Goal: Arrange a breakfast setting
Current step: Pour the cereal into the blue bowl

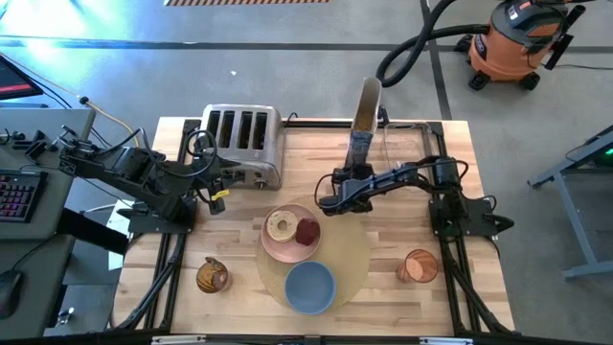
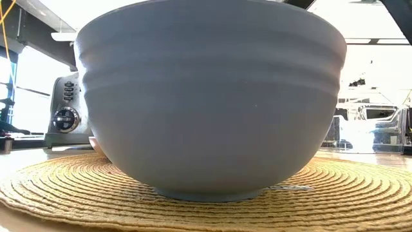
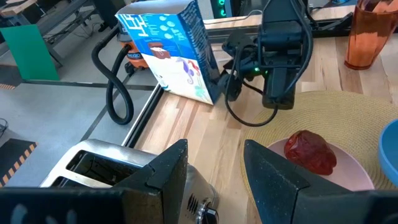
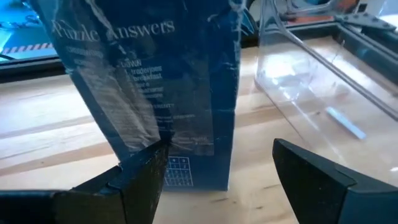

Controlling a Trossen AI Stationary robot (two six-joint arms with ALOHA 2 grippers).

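A round tan placemat (image 1: 350,254) lies at the table's near middle. On it rest a pink plate (image 1: 287,247) with a tan bagel (image 1: 282,226) and a red fruit (image 1: 307,232), and nearer, a blue bowl (image 1: 309,286). My right gripper (image 1: 330,196) hangs open beyond the plate. Its fingers point at the foot of an upright blue cereal box (image 4: 161,93), and I cannot tell whether they touch it. My left gripper (image 3: 214,168) is open, raised beside the steel toaster (image 1: 242,144), and holds nothing.
A clear container (image 4: 311,81) stands right of the cereal box at the table's far side. An orange cup (image 1: 420,265) sits near the right front and a small brown object (image 1: 212,276) near the left front. In the low view the blue bowl (image 2: 212,96) fills the picture.
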